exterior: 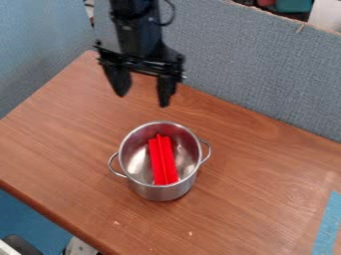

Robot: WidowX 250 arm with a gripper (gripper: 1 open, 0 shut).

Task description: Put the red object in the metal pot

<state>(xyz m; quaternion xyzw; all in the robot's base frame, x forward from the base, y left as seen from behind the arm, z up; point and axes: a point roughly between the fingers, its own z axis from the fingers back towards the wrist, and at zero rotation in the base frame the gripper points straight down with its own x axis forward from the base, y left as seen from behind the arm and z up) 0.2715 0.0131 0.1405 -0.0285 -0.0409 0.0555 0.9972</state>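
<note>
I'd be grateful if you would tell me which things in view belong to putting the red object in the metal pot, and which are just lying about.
Part of the job:
- red object, inside the pot
- metal pot
- open pincer

Just lying about:
- light-blue strip at the table's edge

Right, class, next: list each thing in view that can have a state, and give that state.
Red object: inside the pot, lying at a slant.
Metal pot: upright, uncovered, holding the red object.
Claw: open, raised, holding nothing.
</note>
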